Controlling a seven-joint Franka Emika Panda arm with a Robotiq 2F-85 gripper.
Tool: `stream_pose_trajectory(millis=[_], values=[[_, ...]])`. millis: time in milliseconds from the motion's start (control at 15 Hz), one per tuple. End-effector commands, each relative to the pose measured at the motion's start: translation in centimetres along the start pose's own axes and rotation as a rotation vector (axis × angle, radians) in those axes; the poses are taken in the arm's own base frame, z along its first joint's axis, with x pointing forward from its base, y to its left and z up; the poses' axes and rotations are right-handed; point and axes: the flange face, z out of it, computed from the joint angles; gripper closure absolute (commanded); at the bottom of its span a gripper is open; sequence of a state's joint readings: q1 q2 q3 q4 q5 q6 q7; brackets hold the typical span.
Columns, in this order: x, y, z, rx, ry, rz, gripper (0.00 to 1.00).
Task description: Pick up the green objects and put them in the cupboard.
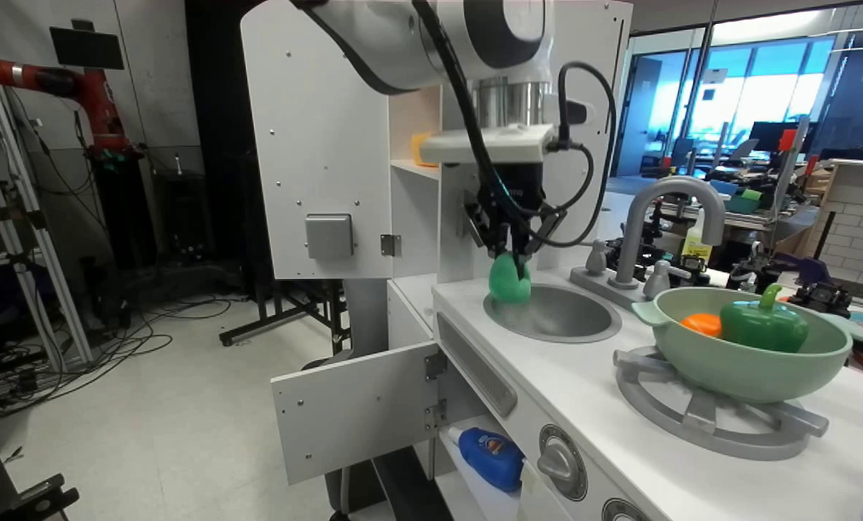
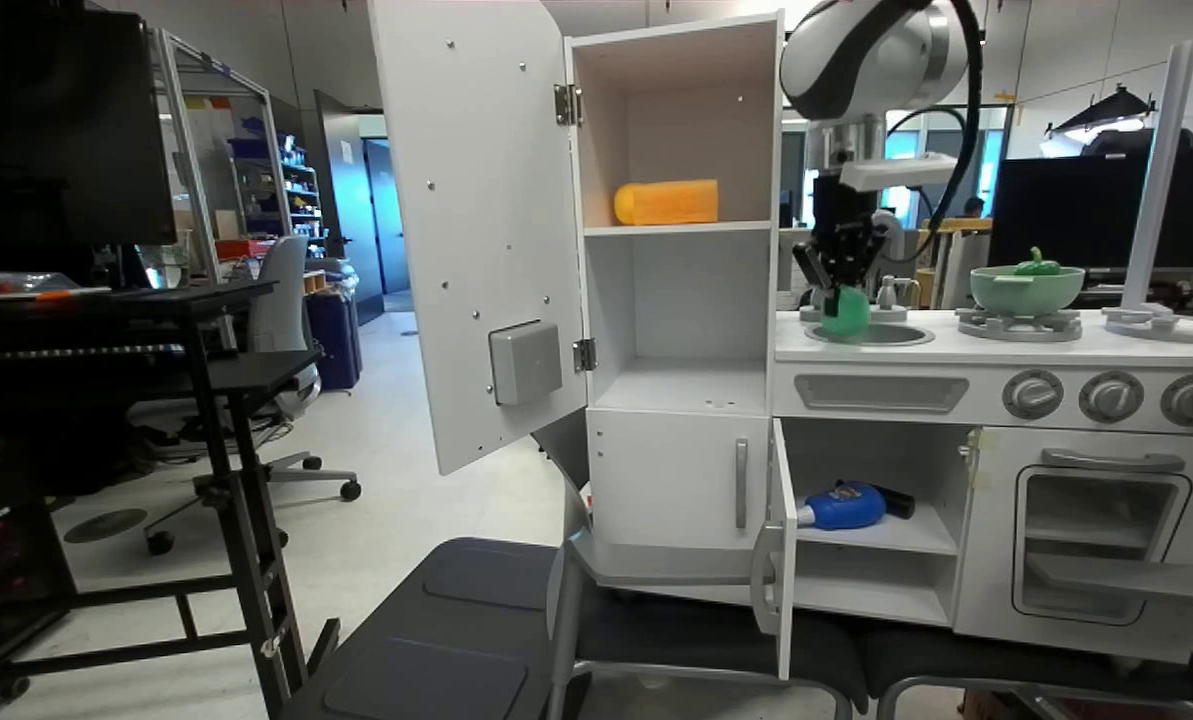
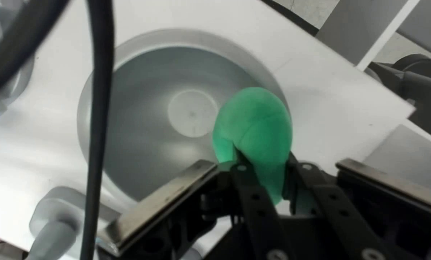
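A rounded bright green piece (image 1: 509,282) hangs in my gripper (image 1: 511,255) above the sink's edge nearest the cupboard; it also shows in an exterior view (image 2: 849,314) and in the wrist view (image 3: 253,119). My gripper's fingers (image 3: 262,162) are shut on its narrower end. A green pepper (image 1: 764,327) sits in the pale green bowl (image 1: 749,376) with a small orange piece (image 1: 702,323). The tall white cupboard (image 2: 701,310) stands beside the sink counter. Its white door (image 2: 486,220) is wide open. Its upper shelf holds an orange bottle (image 2: 668,202); its lower compartment shows nothing inside.
The round grey sink (image 3: 186,38) lies under the gripper. A grey faucet (image 1: 670,192) rises behind it. The bowl stands on a grey burner (image 1: 728,441). A low cabinet door (image 1: 359,409) hangs open below the counter, with a blue bottle (image 2: 844,507) inside.
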State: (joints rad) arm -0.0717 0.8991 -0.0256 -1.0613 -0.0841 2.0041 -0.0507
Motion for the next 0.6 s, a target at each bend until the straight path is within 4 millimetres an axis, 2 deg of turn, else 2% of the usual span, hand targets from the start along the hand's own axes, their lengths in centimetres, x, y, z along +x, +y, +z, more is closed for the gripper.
stream_pose_trajectory(millis=[0,133,200,267,333,467,533], values=[[-2.5,-0.5,-7.4,0.061,-0.004,-0.111,0.95],[-4.2,-1.2,-11.1,0.078,-0.004,-0.178,0.95],[-5.0,0.1,-13.9,0.089,-0.006,-0.215,0.95],[-5.7,-0.1,-16.2,0.099,-0.015,-0.255,0.95],[-7.1,0.7,-17.6,0.113,-0.022,-0.291,0.95],[-9.4,-0.4,-21.9,0.134,-0.046,-0.369,0.95],[-10.8,-1.3,-22.4,0.149,-0.058,-0.405,0.95]])
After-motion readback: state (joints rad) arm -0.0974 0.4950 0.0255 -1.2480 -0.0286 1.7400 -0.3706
